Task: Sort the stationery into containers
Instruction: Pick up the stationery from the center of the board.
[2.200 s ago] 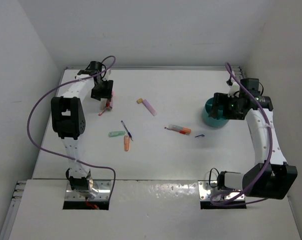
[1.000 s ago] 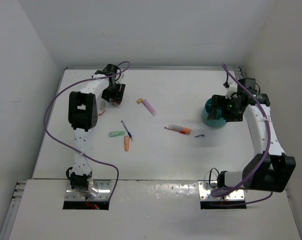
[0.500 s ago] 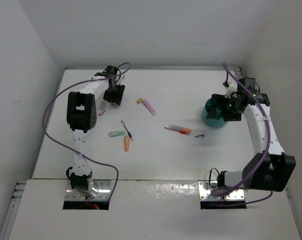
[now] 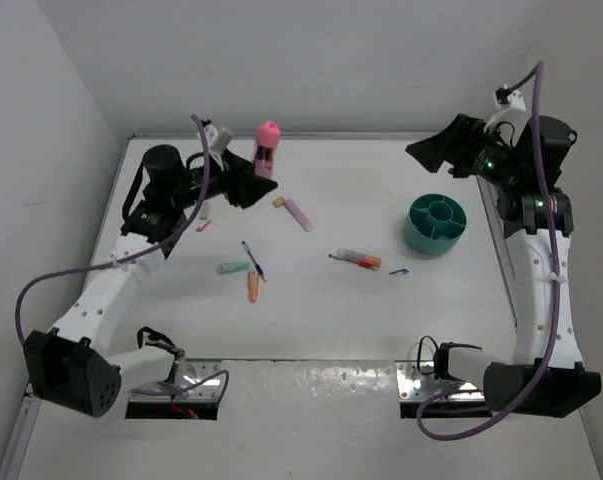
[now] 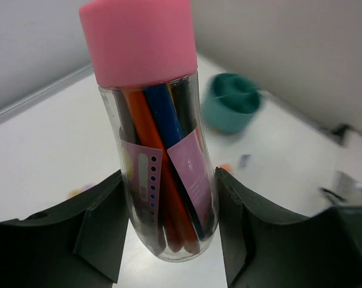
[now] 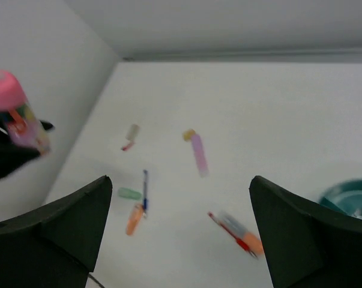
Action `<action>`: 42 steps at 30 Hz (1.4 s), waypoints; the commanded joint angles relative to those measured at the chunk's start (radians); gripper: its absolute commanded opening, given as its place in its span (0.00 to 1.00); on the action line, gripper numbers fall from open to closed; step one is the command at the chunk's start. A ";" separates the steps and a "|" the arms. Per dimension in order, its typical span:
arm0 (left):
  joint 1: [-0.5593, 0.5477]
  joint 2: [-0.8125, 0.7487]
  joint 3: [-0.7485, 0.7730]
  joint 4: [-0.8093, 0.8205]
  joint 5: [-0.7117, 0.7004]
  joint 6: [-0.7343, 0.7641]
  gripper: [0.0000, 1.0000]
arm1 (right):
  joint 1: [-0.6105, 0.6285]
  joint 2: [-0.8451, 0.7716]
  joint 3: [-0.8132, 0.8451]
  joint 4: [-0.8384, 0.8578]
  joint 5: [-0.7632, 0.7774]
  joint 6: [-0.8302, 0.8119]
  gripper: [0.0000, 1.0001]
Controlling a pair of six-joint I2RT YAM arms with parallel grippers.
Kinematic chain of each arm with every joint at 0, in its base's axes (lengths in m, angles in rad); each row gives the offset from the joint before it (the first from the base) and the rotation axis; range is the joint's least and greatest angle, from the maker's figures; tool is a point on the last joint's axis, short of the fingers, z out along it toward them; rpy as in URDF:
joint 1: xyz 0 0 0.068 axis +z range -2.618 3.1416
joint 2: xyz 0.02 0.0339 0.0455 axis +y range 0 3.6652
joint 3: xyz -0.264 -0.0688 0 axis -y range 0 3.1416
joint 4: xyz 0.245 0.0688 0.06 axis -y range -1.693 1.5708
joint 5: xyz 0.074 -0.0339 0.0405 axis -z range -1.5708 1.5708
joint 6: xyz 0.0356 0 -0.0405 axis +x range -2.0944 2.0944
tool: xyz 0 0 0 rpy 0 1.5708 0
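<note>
The left end effector is clamped on the lower half of a clear tube with a pink cap. The tube is packed with pens, orange, blue and black, and held up off the counter at its far left. In the left wrist view the tube stands upright, base between the fingers and cap at 12 o'clock. In the top view its long axis also runs 6 to 12, cap at 12.

The relation that matters is tube to cup. The teal cup, split into compartments, stands on the counter between 3 and 4 o'clock from the left end effector, well apart, across about half of the counter's width. If the tube is bound for the cup, the left arm would probably have to cross over the loose pieces lying between them.

The right end effector is spread wide with nothing in it. It hangs above the counter's far right, at about 12 o'clock from the cup, and is much the nearer arm to it.

Of the loose pieces, the highlighter lies on a 10-to-4 axis, a small separate yellow piece beside its upper end. The red-orange pen lies roughly 9 to 3, near the cup at its 8 o'clock.
</note>
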 commanded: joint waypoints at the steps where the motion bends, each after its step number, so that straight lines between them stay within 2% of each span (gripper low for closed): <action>1: -0.080 -0.053 -0.130 0.252 0.258 -0.196 0.00 | 0.014 -0.007 0.014 0.299 -0.176 0.280 0.93; 3: -0.152 -0.081 -0.178 0.307 0.306 -0.212 0.00 | 0.023 -0.013 -0.005 0.431 -0.242 0.342 0.84; 6: -0.241 -0.090 -0.201 0.330 0.359 -0.209 0.00 | 0.068 -0.015 0.001 0.469 -0.314 0.361 0.75; 10: -0.303 -0.107 -0.212 0.346 0.393 -0.180 0.00 | 0.124 -0.036 -0.032 0.401 -0.372 0.306 0.71; 15: -0.367 -0.072 -0.178 0.392 0.560 -0.201 0.00 | 0.229 -0.061 -0.094 0.331 -0.456 0.197 0.62; 21: -0.461 -0.024 -0.086 0.237 0.656 -0.079 0.00 | 0.310 -0.079 -0.147 0.329 -0.530 0.155 0.57; 23: -0.479 -0.006 -0.068 0.215 0.672 -0.075 0.00 | 0.322 -0.078 -0.140 0.321 -0.549 0.148 0.52; 25: -0.488 0.008 -0.062 0.224 0.685 -0.091 0.00 | 0.335 -0.068 -0.100 0.253 -0.572 0.088 0.48; 26: -0.487 0.012 -0.060 0.237 0.691 -0.104 0.00 | 0.353 -0.065 -0.082 0.167 -0.575 0.053 0.47; 29: -0.490 0.029 -0.048 0.235 0.708 -0.114 0.00 | 0.390 -0.065 -0.026 0.061 -0.563 -0.066 0.47; 31: -0.491 0.052 -0.025 0.197 0.734 -0.091 0.00 | 0.399 -0.079 -0.019 0.016 -0.541 -0.101 0.47; 35: -0.487 0.077 0.003 0.059 0.769 -0.011 0.00 | 0.401 -0.099 -0.023 0.036 -0.523 -0.103 0.46; 37: -0.475 0.078 0.012 0.025 0.797 0.035 0.00 | 0.401 -0.102 -0.019 0.036 -0.535 -0.106 0.40; 40: -0.461 0.089 0.039 -0.119 0.838 0.110 0.00 | 0.395 -0.105 -0.025 0.011 -0.546 -0.133 0.38; 42: -0.455 0.111 0.081 -0.275 0.859 0.243 0.00 | 0.391 -0.113 -0.028 0.008 -0.561 -0.139 0.39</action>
